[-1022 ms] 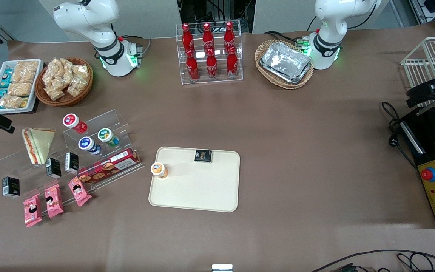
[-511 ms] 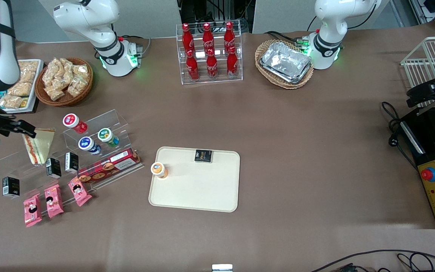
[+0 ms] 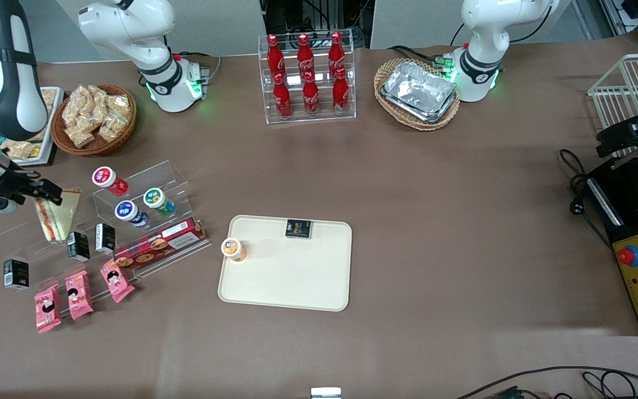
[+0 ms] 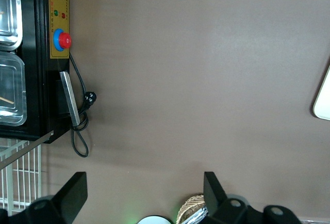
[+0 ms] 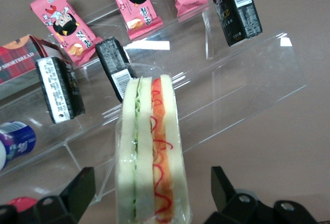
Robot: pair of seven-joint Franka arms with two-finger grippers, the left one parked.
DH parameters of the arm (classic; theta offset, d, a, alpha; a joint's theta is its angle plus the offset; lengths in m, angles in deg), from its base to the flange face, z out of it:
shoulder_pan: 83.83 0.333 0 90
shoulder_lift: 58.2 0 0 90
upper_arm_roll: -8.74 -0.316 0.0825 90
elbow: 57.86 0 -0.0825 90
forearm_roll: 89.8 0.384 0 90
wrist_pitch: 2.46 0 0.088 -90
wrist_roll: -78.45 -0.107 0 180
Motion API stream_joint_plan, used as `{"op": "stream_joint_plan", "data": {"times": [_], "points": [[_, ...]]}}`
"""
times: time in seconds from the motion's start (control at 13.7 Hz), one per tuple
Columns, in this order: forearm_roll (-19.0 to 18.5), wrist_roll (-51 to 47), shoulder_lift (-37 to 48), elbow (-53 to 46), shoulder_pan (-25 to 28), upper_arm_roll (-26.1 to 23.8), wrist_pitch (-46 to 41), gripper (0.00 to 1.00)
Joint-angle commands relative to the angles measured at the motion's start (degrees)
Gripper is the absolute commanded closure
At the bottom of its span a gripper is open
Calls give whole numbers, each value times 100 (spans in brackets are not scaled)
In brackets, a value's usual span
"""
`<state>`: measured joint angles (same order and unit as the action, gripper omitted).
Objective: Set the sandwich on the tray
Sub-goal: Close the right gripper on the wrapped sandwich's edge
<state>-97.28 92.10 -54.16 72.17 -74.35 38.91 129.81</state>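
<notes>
Since 1 second ago the gripper has arrived, spread wide, above the sandwich on the clear stand.

The sandwich, a clear-wrapped wedge of pale bread with red and green filling, stands on its edge on a clear acrylic step stand. The tray, flat, cream-beige and round-cornered, lies on the desk well apart from it, toward the middle.

Even bright overhead light; soft shadows; glare on acrylic shelf.
</notes>
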Motion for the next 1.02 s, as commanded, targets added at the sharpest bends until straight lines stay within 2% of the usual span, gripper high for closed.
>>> {"op": "stream_joint_plan", "data": {"times": [0.0, 0.29, 0.44, 0.51, 0.66, 0.88, 0.95], "points": [[-122, 24, -227, 119, 1, 24, 412, 0], [-113, -46, -430, 119, 10, 15, 632, 0], [-87, -46, -483, 119, 10, 15, 677, 6], [-87, -55, -474, 119, 19, 15, 677, 13], [-52, -81, -457, 119, 28, 6, 668, 19], [-25, -81, -457, 119, 36, -2, 659, 37], [10, -81, -457, 119, 28, -3, 659, 39]]}}
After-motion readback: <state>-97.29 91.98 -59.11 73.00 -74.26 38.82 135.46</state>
